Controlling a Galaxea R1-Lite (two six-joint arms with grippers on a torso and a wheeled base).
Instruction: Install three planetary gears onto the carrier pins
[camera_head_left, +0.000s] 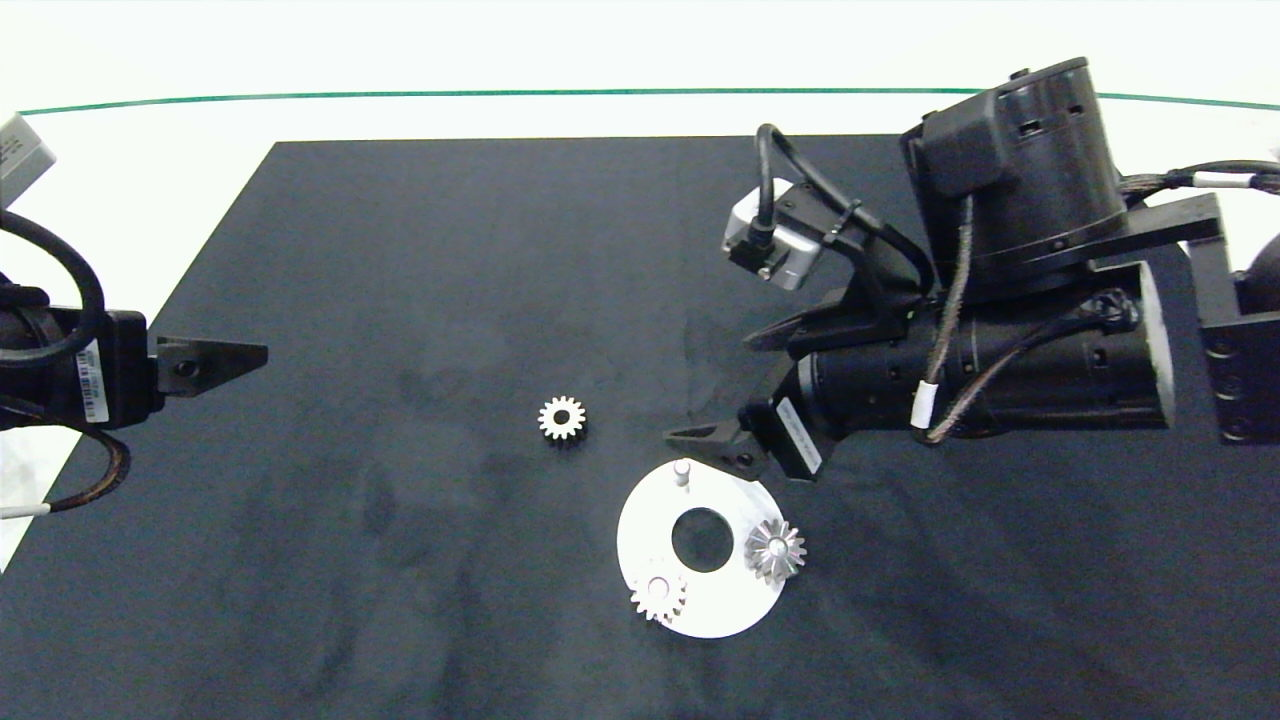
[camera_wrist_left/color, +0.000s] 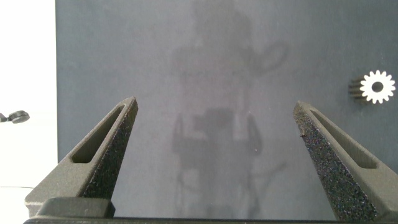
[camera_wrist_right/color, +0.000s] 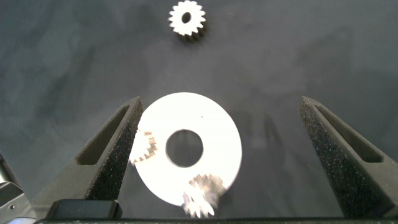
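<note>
Black mat (camera_head_left: 400, 250) lies bare around the loose gear (camera_head_left: 561, 418).

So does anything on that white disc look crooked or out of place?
Yes. The gear at the disc's right edge looks tilted and overhangs the white disc, not lying flat like the gear at the lower left. One pin is bare, and a third gear lies loose on the mat.

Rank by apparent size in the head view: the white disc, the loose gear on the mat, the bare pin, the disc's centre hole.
1. White disc, by far the largest.
2. Centre hole.
3. Loose gear, slightly smaller than the hole.
4. Bare pin, the smallest.
</note>
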